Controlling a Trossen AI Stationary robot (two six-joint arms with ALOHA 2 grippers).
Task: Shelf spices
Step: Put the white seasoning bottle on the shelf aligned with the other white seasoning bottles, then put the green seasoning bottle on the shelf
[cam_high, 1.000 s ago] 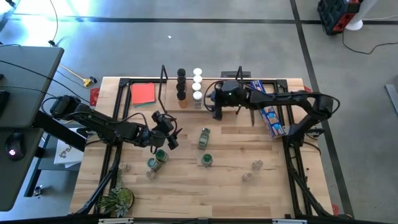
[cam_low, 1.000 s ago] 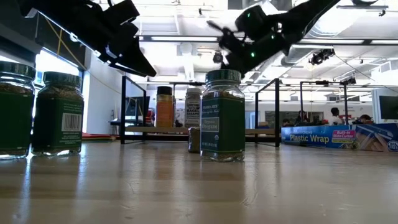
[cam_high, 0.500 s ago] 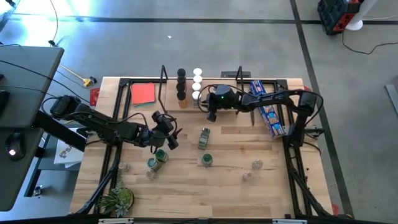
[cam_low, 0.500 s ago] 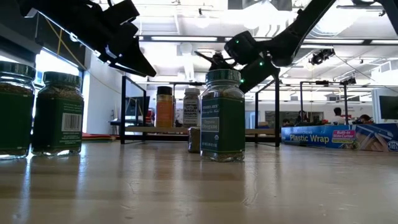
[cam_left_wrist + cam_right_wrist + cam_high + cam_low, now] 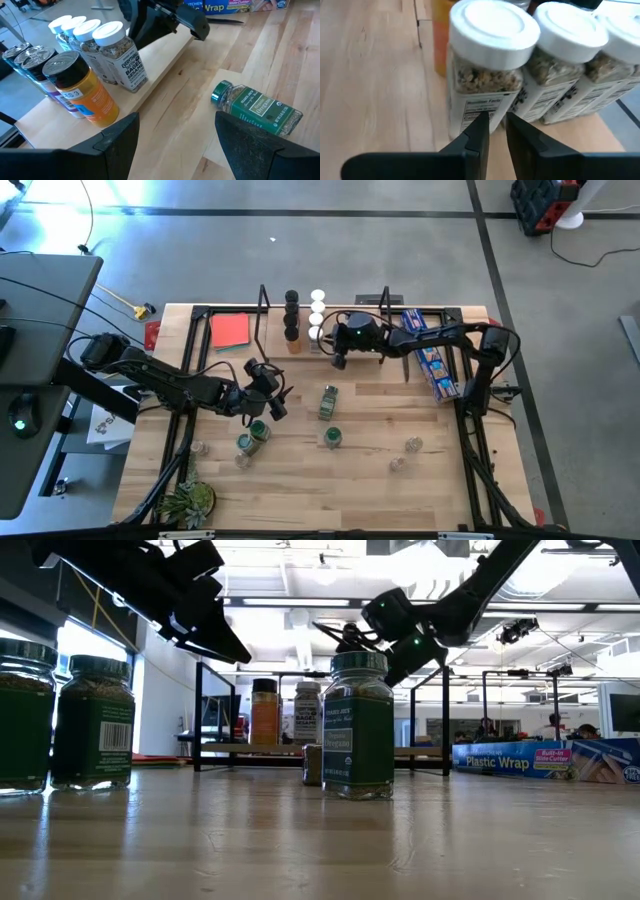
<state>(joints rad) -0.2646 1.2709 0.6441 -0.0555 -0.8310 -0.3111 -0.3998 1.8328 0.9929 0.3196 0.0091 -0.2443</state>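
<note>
My right gripper (image 5: pixel 497 131) hung over the shelf (image 5: pixel 345 360), jaws nearly closed on nothing, a white-lidded spice jar (image 5: pixel 487 65) standing directly ahead in its row. My left gripper (image 5: pixel 175 145) hovered wide open and empty, a green-lidded jar (image 5: pixel 256 107) lying on its side just beyond my fingers.

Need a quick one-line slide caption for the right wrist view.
Right gripper, fingers nearly closed and empty, faces a row of white-lidded spice jars standing on the shelf.
</note>
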